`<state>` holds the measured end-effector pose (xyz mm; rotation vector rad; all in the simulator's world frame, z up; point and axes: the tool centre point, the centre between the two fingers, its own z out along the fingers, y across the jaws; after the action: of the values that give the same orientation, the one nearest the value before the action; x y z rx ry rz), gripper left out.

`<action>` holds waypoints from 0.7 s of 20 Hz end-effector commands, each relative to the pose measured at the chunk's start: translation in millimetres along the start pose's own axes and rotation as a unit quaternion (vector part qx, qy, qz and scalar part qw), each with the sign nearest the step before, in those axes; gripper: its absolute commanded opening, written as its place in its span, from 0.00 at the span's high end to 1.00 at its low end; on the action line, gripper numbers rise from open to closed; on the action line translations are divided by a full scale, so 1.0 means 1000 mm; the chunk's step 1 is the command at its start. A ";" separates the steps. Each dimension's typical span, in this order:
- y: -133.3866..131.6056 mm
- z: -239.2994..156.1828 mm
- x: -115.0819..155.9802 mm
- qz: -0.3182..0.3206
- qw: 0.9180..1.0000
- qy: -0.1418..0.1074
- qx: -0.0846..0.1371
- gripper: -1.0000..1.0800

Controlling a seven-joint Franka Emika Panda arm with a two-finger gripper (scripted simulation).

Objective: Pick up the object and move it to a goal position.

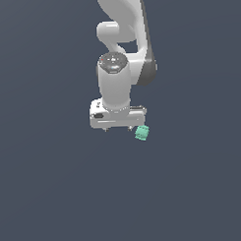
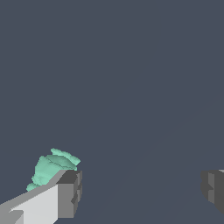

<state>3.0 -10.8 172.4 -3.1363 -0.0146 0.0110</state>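
Note:
The object (image 1: 141,132) is a small mint-green lumpy block lying on the dark grey floor, just beyond the end of the white hand on the exterior view's right. In the wrist view the object (image 2: 51,167) sits behind and outside one finger (image 2: 68,194), not between the two fingers. My gripper (image 2: 140,192) is open, its jaws spread wide with only bare floor between them. From the exterior view the gripper (image 1: 118,128) hangs low over the floor, fingertips mostly hidden under the hand.
A plain dark grey floor (image 1: 56,193) spreads in every direction. The white arm (image 1: 120,39) rises behind the hand toward the top of the exterior view. No other objects or marker show.

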 end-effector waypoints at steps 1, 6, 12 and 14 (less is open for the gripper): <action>0.000 0.000 0.000 0.000 1.000 0.000 0.000 0.04; 0.002 0.005 0.000 0.012 1.000 -0.001 0.003 0.04; 0.007 0.011 0.000 0.027 1.000 -0.003 0.007 0.04; 0.007 0.011 0.000 0.026 1.000 -0.003 0.007 0.04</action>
<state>2.7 -17.9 161.6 -3.1219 0.0656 0.0200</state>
